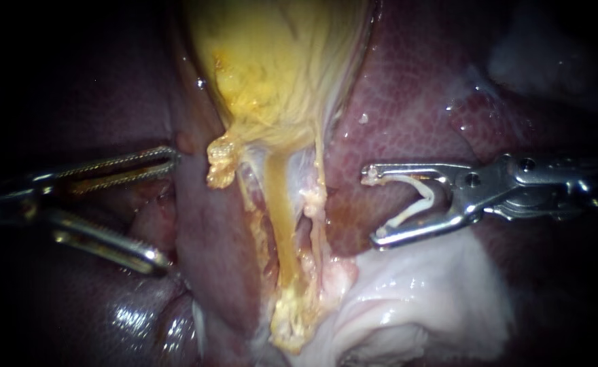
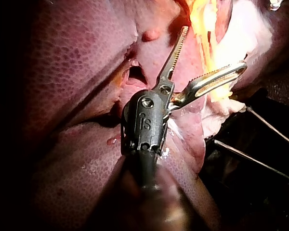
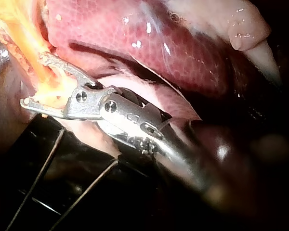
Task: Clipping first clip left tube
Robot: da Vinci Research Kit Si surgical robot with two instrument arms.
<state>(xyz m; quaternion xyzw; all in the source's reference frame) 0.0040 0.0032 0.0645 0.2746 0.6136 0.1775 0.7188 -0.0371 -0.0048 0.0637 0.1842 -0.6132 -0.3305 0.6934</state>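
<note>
Endoscope view puts my right instrument (image 1: pixel 372 207) in from the right with its jaws spread wide and a white clip (image 1: pixel 427 194) seated between them, one end at each jaw tip. The clip itself is unclosed and nothing else lies within it. The jaws point toward the stretched strands below the gallbladder (image 1: pixel 278 61) but stand apart from them, over the liver (image 1: pixel 414 102) and just above a pale fold of tissue (image 1: pixel 435 299). The left tube (image 1: pixel 280 224), as I read it, is the broader yellow strand running down from the gallbladder's neck; a thinner strand lies just beside it on the right (where the two separate is hard to make out). My left instrument (image 1: pixel 170 211) waits well to the left, serrated jaws open and holding nothing. The step in hand looks like the approach: clip loaded, tube not yet entered. The next move calls for advancing until the yellow strand alone sits fully between the clip's legs, then squeezing.
</note>
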